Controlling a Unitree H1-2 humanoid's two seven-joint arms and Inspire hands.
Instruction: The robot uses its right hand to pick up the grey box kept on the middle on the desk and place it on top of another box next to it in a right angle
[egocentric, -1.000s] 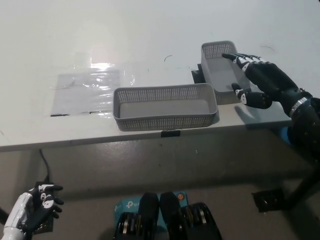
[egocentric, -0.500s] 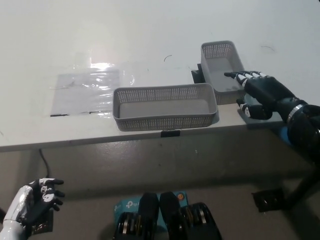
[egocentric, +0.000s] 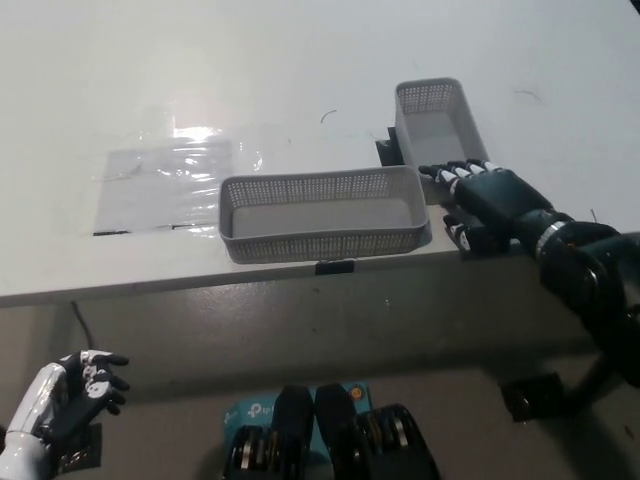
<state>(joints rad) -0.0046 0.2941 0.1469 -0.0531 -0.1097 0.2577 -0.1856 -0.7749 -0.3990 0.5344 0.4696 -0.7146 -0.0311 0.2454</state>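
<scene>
A long grey perforated box (egocentric: 320, 212) lies crosswise in the middle of the white desk (egocentric: 300, 60), near its front edge. A second grey perforated box (egocentric: 434, 122) lies lengthwise just right of it, at a right angle, its near end hidden behind my hand. My black right hand (egocentric: 482, 204) hovers open over that near end, fingers spread toward the long box's right end, holding nothing. My white left hand (egocentric: 62, 400) rests low at the lower left, below the desk, fingers apart.
A clear plastic sheet (egocentric: 165, 180) lies flat on the desk left of the long box. Small black markers sit at the desk's front edge (egocentric: 335, 267) and between the two boxes (egocentric: 387, 148). The floor lies below the desk edge.
My right hand has pulled back from over the right box's far end toward me and leftward, now at its near end. The whole view has shifted slightly. Both boxes stay put.
</scene>
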